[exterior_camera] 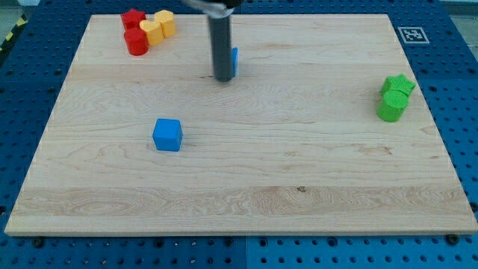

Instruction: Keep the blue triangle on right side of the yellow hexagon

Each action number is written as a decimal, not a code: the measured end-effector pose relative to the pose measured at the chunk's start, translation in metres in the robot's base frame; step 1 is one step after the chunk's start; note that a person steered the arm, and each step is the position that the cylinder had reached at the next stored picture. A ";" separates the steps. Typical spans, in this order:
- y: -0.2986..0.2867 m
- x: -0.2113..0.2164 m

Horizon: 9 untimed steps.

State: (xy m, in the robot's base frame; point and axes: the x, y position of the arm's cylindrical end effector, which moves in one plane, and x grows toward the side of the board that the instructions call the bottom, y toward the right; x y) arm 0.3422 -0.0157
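My rod comes down from the view's top and my tip rests on the board, touching the left side of a blue block. Most of that block is hidden behind the rod, so its shape cannot be made out. The yellow hexagon sits near the top left, with a second yellow block against its left side. My tip is to the right of and below these yellow blocks.
Two red blocks crowd the yellow ones at the top left. A blue cube lies left of centre. A green star and a green block sit together near the right edge of the wooden board.
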 end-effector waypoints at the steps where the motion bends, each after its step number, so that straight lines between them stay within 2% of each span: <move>1: 0.004 -0.056; 2: 0.004 -0.043; 3: 0.031 -0.002; 4: 0.081 -0.040; 5: 0.089 -0.081; 8: -0.088 -0.083; 9: -0.097 -0.087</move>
